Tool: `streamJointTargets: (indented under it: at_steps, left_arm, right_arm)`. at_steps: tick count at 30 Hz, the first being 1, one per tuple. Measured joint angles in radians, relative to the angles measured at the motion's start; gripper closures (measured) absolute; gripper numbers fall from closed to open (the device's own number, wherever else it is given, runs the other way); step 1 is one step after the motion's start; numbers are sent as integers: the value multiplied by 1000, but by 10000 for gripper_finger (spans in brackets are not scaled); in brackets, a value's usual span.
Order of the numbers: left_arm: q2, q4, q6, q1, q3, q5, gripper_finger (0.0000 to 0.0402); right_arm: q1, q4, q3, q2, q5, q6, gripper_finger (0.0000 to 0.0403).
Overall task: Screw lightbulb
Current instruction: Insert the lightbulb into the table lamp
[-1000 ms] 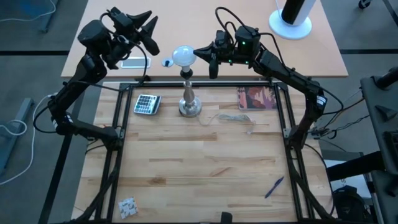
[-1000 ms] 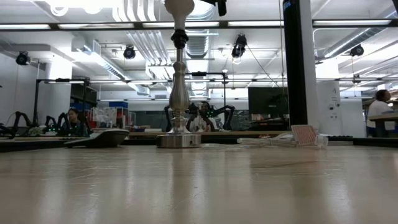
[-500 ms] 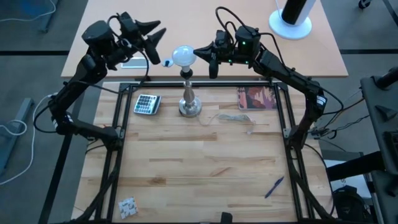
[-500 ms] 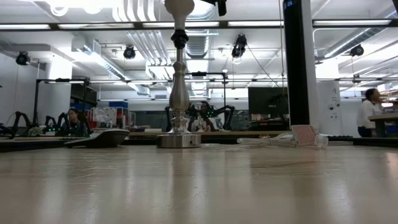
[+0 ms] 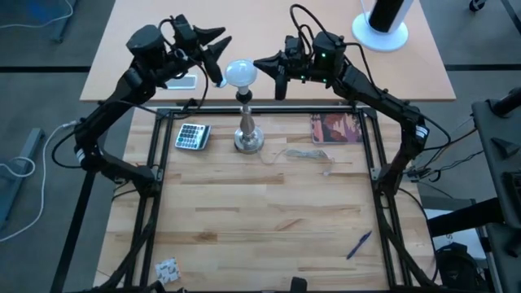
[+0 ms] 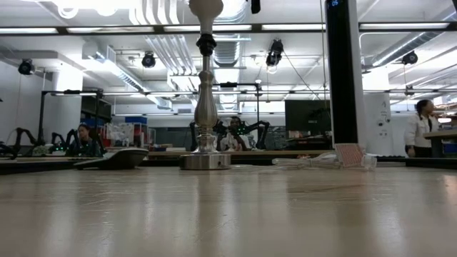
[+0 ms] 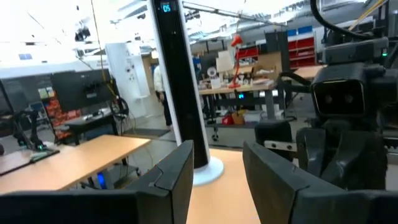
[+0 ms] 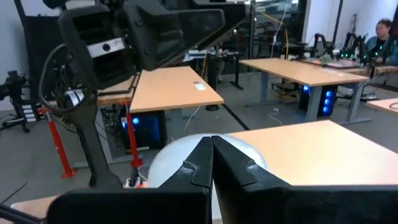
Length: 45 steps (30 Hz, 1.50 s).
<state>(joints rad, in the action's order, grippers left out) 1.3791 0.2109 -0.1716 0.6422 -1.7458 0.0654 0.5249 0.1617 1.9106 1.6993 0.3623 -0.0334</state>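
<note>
High view: the lightbulb (image 5: 241, 73), white, frosted and pear-shaped, sits atop the lamp stand (image 5: 247, 130), a turned silver column on a round metal base standing at the far middle of the wooden table (image 5: 269, 220). The left gripper (image 5: 218, 59) is raised at bulb height just left of the glass, its arm folded up from the table's left edge and its fingers pointing right; they stand parted and hold nothing, and the left wrist view confirms two dark, flat-faced fingers (image 7: 171, 180) with a clear gap between them. The right gripper (image 5: 269, 67) is held at the same height just right of the bulb, its arm stretched in from the right edge; its fingers (image 8: 198, 167) are pressed together with no gap, and the bulb's pale dome shows directly behind their tips. Whether either gripper actually touches the glass cannot be told from above; both appear only just beside it. On the table lie a grey calculator (image 5: 192, 136) left of the stand, a reddish printed card (image 5: 334, 129) to the right, a loose pale cord (image 5: 305, 155) between them, and a blue pen (image 5: 359, 244) near the right front. In the low view the stand's polished, waisted shaft (image 6: 205, 107) rises from its disc base.
</note>
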Motion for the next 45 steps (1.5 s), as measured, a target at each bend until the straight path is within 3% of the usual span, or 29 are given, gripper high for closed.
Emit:
streamJointTargets:
  at_steps: [4, 17, 23, 30, 45]
  left_arm:
    - [10, 36, -3, 1, 0, 0, 276]
    - [17, 123, -5, 0, 1, 7, 292]
    - [-17, 257, 35, -1, 0, 222, 289]
    - [-23, 388, 42, -1, 0, 239, 281]
    - [-41, 242, 50, -1, -48, 238, 293]
  right_arm:
    - [5, -3, 0, 1, -71, -12, 403]
    - [12, -14, 0, 11, -66, -38, 403]
    - [10, -12, 0, 15, -46, -58, 403]
    - [10, -21, 0, 33, -38, -77, 403]
    - [17, -19, 14, 36, -21, -79, 403]
